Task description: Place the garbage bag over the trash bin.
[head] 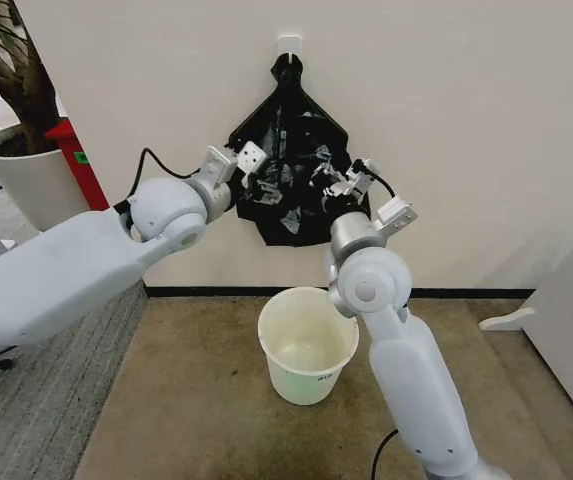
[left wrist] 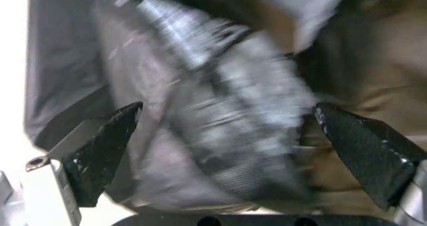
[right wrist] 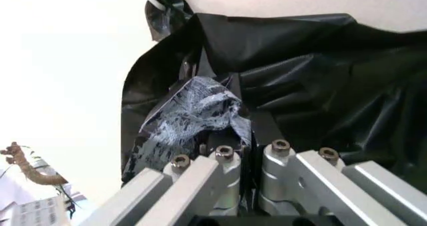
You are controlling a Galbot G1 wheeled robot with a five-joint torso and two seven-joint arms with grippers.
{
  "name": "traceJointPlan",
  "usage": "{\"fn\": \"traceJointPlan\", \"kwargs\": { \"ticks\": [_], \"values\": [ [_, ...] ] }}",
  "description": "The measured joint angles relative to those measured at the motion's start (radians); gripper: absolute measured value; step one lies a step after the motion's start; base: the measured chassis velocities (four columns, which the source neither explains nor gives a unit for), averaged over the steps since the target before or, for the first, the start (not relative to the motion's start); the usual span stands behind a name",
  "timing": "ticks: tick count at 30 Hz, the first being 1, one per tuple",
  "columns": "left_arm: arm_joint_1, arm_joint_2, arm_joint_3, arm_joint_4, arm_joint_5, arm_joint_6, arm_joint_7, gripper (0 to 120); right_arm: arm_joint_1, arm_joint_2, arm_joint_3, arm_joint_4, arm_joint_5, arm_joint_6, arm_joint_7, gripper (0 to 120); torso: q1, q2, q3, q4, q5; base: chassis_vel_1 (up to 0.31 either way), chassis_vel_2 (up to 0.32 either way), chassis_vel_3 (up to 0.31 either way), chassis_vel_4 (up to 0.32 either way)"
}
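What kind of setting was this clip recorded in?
Probably an office or lab room: a plain wall with dark skirting, carpet flooring, and a potted plant in the corner. A black bag hangs from a wall hook above a small trash bin.

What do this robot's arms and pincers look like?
Both arms are smooth glossy white shells with rounded ball-like joints. A black cable loops along the left arm. The left pincer has dark, pointed wedge fingers. The right pincer has silvery metal bars held by bolts.
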Motion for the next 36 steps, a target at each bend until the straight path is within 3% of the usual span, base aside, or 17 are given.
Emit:
{"fn": "traceJointPlan", "kwargs": {
  "ticks": [6, 23, 30, 36],
  "values": [
    [0.000, 0.001, 0.000, -0.025, 0.004, 0.020, 0.001, 100, -0.001, -0.002, 0.003, -0.006, -0.002, -0.002, -0.008, 0, 0.000, 0.000, 0.000, 0.0001, 0.0000, 0.000, 0.000, 0.000, 0.000],
    [-0.005, -0.051, -0.004, 0.062, 0.081, 0.062, -0.022, 100, -0.010, -0.013, 0.028, -0.008, 0.000, -0.002, -0.014, 0, 0.000, 0.000, 0.000, 0.0000, 0.0000, 0.000, 0.000, 0.000, 0.000],
    [0.016, -0.021, -0.035, 0.027, 0.053, 0.085, -0.111, 100, -0.017, -0.019, 0.055, -0.016, -0.008, -0.002, -0.025, 0, 0.000, 0.000, 0.000, 0.0001, -0.0002, 0.000, 0.000, 0.000, 0.000],
    [0.081, 0.047, -0.117, -0.038, 0.022, 0.062, -0.186, 100, -0.033, -0.031, 0.076, -0.031, -0.046, -0.002, -0.052, 0, 0.000, 0.000, 0.000, 0.0001, -0.0002, 0.000, 0.000, 0.000, 0.000]
  ]
}}
